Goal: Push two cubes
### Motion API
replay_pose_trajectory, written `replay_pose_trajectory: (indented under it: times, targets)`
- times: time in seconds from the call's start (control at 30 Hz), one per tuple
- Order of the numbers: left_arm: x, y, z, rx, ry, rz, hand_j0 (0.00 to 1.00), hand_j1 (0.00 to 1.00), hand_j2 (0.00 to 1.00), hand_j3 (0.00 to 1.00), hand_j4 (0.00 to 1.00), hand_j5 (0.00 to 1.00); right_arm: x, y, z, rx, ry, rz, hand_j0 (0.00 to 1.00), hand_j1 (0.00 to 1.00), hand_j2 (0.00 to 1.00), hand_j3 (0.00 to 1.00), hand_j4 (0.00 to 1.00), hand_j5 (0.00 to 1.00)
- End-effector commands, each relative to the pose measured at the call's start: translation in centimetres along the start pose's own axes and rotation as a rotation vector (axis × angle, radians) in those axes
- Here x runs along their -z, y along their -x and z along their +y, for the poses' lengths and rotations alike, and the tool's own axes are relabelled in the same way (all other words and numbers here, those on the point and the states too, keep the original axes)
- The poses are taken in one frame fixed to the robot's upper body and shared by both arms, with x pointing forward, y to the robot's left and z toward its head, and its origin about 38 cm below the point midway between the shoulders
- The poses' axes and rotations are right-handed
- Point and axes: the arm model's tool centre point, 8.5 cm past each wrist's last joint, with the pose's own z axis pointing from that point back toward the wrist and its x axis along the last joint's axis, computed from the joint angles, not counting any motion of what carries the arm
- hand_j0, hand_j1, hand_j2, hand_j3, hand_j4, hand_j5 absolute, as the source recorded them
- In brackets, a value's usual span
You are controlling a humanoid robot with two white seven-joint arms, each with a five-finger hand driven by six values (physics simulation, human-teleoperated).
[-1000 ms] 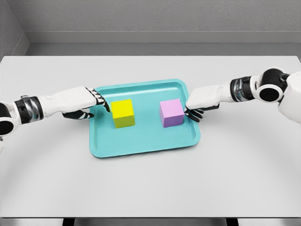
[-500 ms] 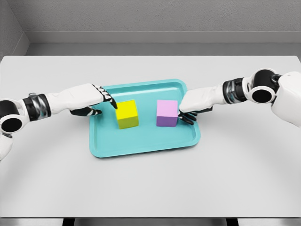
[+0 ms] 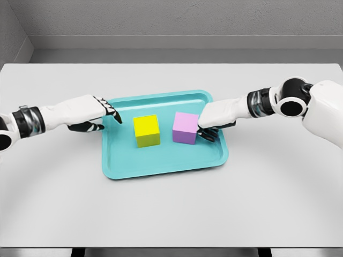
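Yellow cube and pink cube side by side near ctr of teal tray, narrow gap between, not touching. Both flat on tray floor; yellow on the left, pink on the right & turned slightly.

Right robot hand up against pink cube's right face, dark fingertips curled down at cube's lower right edge, touching; palm over tray's right part. Pressing, not gripping, nothing held.

Left robot hand at tray's left rim, apart from yellow cube, clear gap of tray floor between. Fingers partly curled, pointing toward cube, holding nothing.

Tray lies mid tabletop, white/grey, skewed a little. Left arm in from left edge, right arm from right edge w/ shoulder shell visible. Grey wall behind.
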Motion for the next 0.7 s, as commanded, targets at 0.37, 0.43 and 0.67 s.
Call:
replay_pose_trajectory:
  times: [0.37, 0.43, 0.67]
  targets:
    - [2.8, 0.1, -2.1, -0.107, -0.012, -0.013, 0.63, 0.63, 0.63, 0.63, 0.63, 0.63, 1.0, 1.9, 0.7, 0.063, -0.014, 0.043, 0.13, 0.13, 0.13, 0.13, 0.13, 0.13]
    - [2.8, 0.2, -2.4, -0.113, -0.008, -0.008, 0.63, 0.63, 0.63, 0.63, 0.63, 0.63, 1.2, 1.9, 0.6, 0.066, -0.012, 0.042, 0.13, 0.13, 0.13, 0.13, 0.13, 0.13]
    - [3.8, 0.2, -2.8, -0.150, -0.019, -0.013, 0.63, 0.63, 0.63, 0.63, 0.63, 0.63, 1.5, 1.9, 0.2, 0.063, -0.007, 0.039, 0.13, 0.13, 0.13, 0.13, 0.13, 0.13]
